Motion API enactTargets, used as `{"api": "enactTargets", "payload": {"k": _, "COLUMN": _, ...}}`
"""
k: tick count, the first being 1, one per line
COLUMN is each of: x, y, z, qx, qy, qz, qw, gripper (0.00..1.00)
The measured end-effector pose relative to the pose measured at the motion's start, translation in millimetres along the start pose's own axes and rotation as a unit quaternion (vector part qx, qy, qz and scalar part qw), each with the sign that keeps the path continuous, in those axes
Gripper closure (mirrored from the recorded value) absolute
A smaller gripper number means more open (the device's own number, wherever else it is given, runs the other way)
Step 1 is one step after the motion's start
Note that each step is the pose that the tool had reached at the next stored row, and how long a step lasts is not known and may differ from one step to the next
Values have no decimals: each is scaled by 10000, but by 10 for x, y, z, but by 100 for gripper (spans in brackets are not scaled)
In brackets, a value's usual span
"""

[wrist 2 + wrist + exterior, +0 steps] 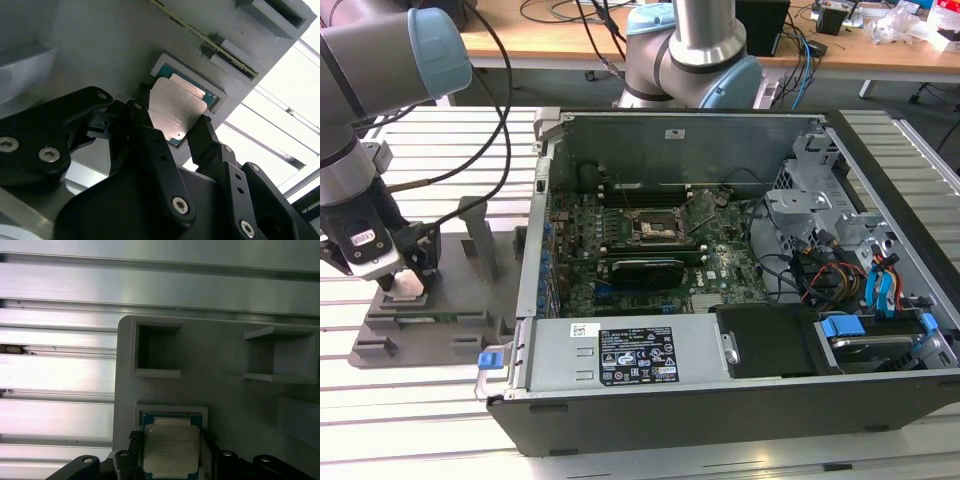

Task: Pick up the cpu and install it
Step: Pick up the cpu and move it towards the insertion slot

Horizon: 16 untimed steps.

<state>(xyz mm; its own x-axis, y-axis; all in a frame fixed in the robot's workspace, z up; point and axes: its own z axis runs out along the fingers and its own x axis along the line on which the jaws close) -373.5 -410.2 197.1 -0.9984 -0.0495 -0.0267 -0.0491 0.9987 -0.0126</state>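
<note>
The cpu (176,107), a flat square chip with a pale metal top and a thin green rim, lies in a shallow square pocket of the grey fixture plate (100,50). My gripper (172,119) straddles it, with one black finger (141,116) against one edge and the other black finger (204,131) against the opposite edge. In the first wrist view the cpu (171,449) sits level in the pocket of the plate (225,405) between the fingers of my gripper (171,452). In the exterior view my gripper (405,285) is down on the plate (420,335) at the exterior view's left.
An open computer case (720,400) stands to the exterior view's right of the plate, its motherboard exposed with the black socket frame (655,228) near the middle. Upright posts (480,235) rise from the plate beside my arm. A second robot base (695,55) stands behind the case.
</note>
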Motion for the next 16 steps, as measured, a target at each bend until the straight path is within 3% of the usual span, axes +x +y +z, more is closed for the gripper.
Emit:
{"api": "enactTargets", "payload": {"k": 8, "x": 0, "y": 0, "z": 11, "qx": 0, "qy": -2, "qz": 0, "qw": 10000, "gripper": 45}}
{"api": "enactTargets", "payload": {"k": 10, "x": 0, "y": 0, "z": 10, "qx": 0, "qy": 0, "qz": 0, "qw": 10000, "gripper": 38}}
{"api": "enactTargets", "payload": {"k": 16, "x": -2, "y": 0, "z": 42, "qx": -6, "qy": 4, "qz": 1, "qw": 10000, "gripper": 38}}
